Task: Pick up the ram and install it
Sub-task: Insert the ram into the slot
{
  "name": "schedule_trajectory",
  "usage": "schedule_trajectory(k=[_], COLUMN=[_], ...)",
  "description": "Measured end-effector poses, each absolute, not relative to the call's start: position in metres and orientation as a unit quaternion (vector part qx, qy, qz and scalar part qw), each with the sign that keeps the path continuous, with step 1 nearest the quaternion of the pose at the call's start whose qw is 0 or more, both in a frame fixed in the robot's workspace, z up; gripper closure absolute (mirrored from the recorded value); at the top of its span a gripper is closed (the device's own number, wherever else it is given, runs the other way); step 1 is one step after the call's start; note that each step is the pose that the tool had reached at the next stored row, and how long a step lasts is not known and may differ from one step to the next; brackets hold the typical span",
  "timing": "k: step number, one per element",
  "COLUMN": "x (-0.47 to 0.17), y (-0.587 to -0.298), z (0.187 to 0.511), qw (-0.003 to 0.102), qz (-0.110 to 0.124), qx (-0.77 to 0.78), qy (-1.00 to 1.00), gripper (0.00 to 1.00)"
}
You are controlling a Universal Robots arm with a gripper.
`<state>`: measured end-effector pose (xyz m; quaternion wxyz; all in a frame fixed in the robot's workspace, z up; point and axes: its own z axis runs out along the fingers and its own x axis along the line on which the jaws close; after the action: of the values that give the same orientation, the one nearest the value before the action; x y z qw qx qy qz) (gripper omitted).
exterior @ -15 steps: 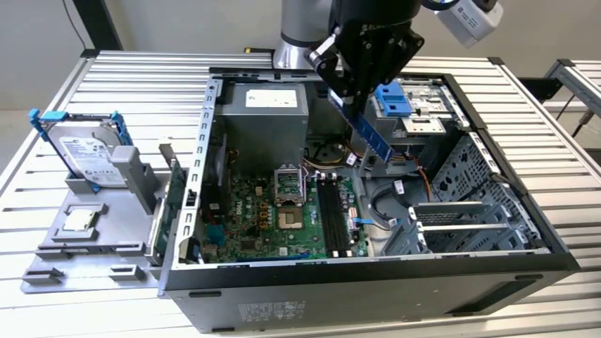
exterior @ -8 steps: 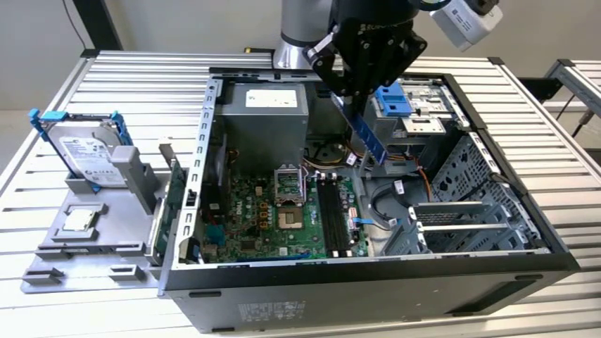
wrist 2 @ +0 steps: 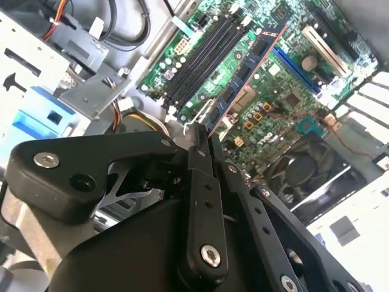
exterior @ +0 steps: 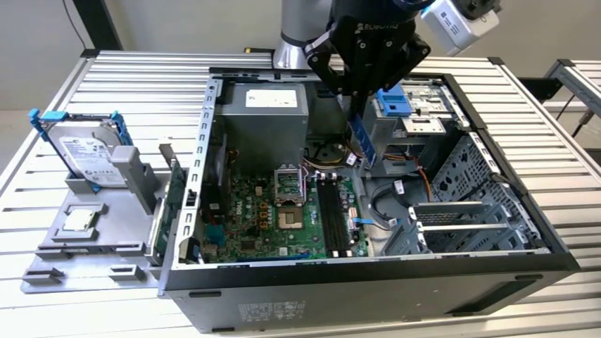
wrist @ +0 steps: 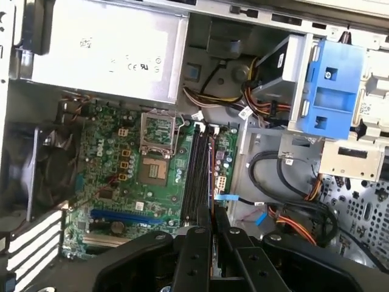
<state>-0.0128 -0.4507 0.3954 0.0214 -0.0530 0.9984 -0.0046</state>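
Already aloft, the ram (exterior: 362, 141) hung edge-down from our gripper (exterior: 355, 97) above the open computer case (exterior: 488, 267), which lay on its side on the slatted metal table (exterior: 526, 84). Our fingers (wrist 2: 199, 159) were closed tight on the stick's upper end, and in the second wrist view the module (wrist 2: 243, 76) ran out from between them, slanting over the green motherboard (wrist 2: 267, 91).

We judged the pick-up done and the carry in hand: the stick was clear of the board, touching nothing but our fingers, and not yet seated. In the exterior view it hovered near the top end of the black memory slots (exterior: 329, 208), between the grey power supply (exterior: 267, 109) and the blue drive bracket (exterior: 393, 102). In the first wrist view those slots (wrist: 197, 173) lay straight ahead of the closed fingertips (wrist: 204, 234), beside the bare processor socket (wrist: 155, 170).

What the install called for, as we read it, was lining the stick's long edge up with one slot, bringing it square to the board, then pressing it straight in. A tilted entry, or the loose cables (wrist: 285, 164) close by, looked the likeliest trouble.

Outside the case, a hard drive (exterior: 89, 151) stood in its grey holder (exterior: 98, 236) at the exterior view's left.
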Motion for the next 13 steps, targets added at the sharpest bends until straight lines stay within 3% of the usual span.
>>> schedule_trajectory(k=[13], x=[-0.0127], y=[-0.4507], z=[0.3953], qw=[0.021], qz=[-0.006], qx=[0.026], qy=[0.999], gripper=[1.00])
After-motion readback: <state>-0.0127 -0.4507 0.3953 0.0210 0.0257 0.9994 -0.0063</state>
